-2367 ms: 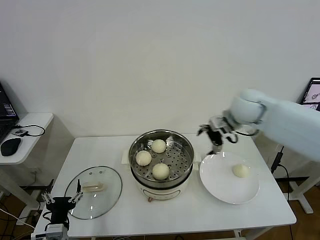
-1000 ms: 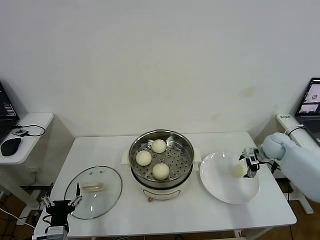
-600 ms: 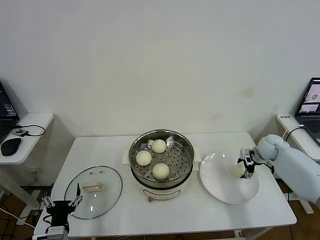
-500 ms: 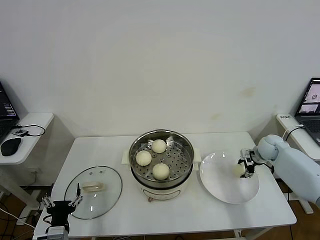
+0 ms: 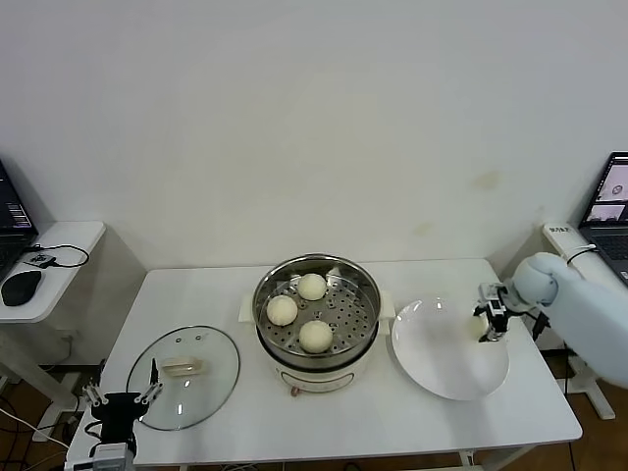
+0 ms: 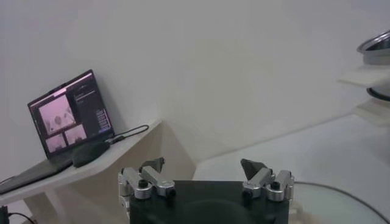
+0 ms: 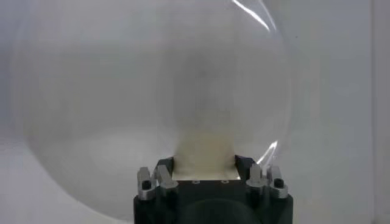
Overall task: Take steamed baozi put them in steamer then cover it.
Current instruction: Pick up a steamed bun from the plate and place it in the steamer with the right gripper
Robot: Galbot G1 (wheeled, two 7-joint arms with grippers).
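The steamer [image 5: 365, 283] stands mid-table with three steamed baozi [image 5: 312, 287] on its perforated tray. My right gripper [image 5: 488, 323] is over the right part of the white plate [image 5: 432, 358], shut on a fourth baozi [image 7: 204, 152]. That cream bun fills the gap between the fingers [image 7: 242, 164], with the plate [image 7: 91, 91] blurred below. The glass cover [image 5: 183, 376] lies flat at the table's front left. My left gripper [image 5: 119, 401] hangs open at the cover's near edge, and nothing sits between its fingertips [image 6: 251, 165].
A low side table [image 5: 54, 257] with a black mouse [image 5: 20, 287] and a laptop stands to the left. Another laptop [image 5: 611, 191] sits on a desk at the far right. The plate reaches close to the table's right front edge.
My right gripper has shut on the baozi on the plate and drawn it slightly up and to the right. The left arm has not moved.
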